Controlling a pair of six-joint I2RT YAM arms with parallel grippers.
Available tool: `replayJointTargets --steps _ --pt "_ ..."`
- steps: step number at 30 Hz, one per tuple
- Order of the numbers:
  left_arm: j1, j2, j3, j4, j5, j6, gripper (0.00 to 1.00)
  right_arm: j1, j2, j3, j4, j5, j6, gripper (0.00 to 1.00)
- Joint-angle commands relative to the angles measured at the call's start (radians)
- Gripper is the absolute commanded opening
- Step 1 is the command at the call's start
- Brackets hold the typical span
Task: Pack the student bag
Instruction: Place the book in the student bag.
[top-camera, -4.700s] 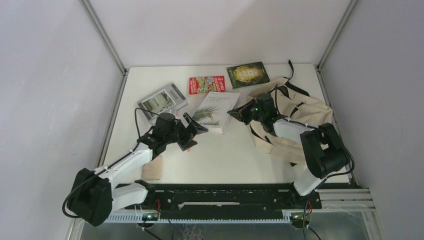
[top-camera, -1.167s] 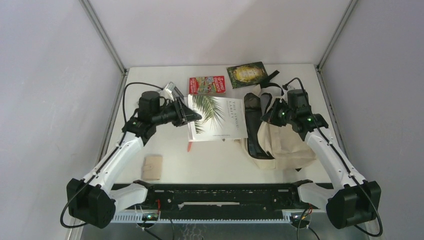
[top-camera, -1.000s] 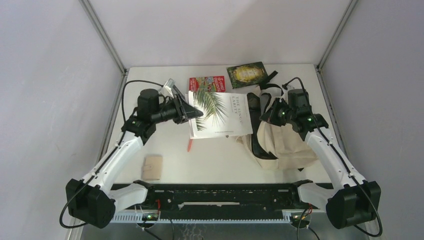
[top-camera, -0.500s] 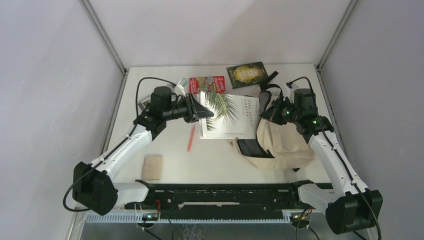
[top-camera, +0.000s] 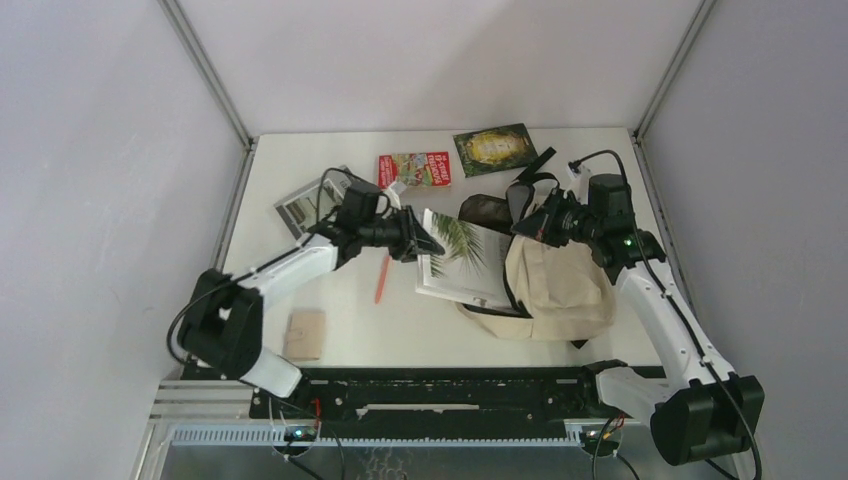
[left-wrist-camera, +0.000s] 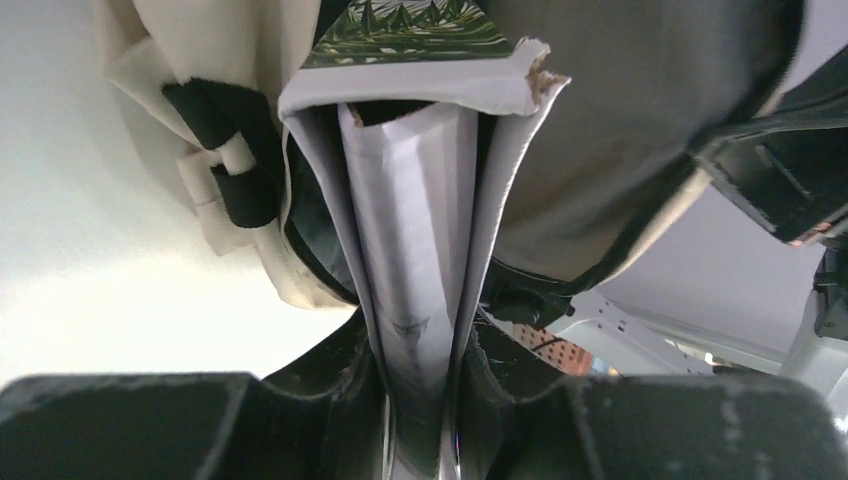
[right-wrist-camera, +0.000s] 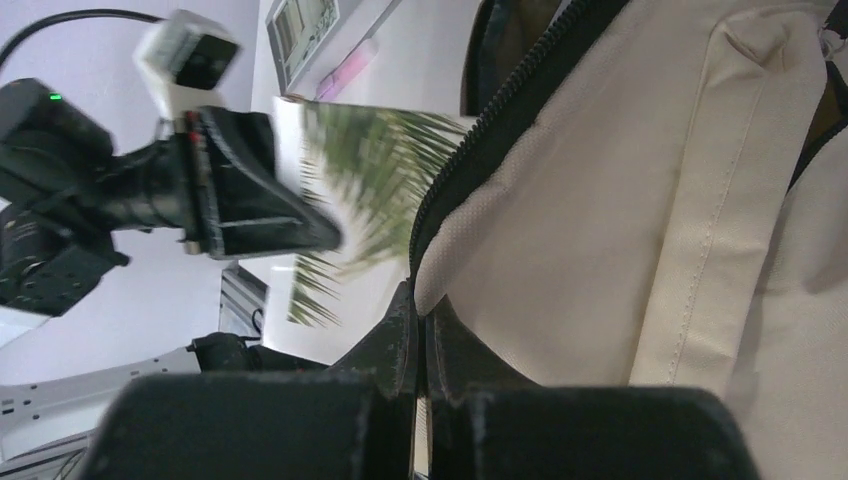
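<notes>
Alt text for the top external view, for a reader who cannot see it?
The left pincer holds a white palm-leaf book, its far edge pushed into the mouth of the cream student bag, which the right pincer grips by the rim. A red book, a green book and a grey book lie farther back.

Student bag: the cream canvas backpack with a black zipper and black straps that you find slumped on the right half of the table. Its zippered mouth faces left and gapes, and you can see dark lining inside. The palm-leaf book sits partly inside that opening, with its palm-leaf end outside.
</notes>
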Motion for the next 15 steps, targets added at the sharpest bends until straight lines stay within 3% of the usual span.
replayJointTargets --steps 1,7,15 --pt "-0.066 0.094 0.110 0.125 0.106 -0.082 0.12 -0.006 0.020 0.011 0.112 -0.049 0.034 0.00" --pt "-0.172 0.250 0.195 0.296 0.130 -0.238 0.13 0.003 0.039 0.011 0.123 -0.054 0.039 0.00" --pt "-0.239 0.444 0.351 0.306 0.077 -0.276 0.12 0.030 0.051 0.011 0.141 -0.053 0.050 0.00"
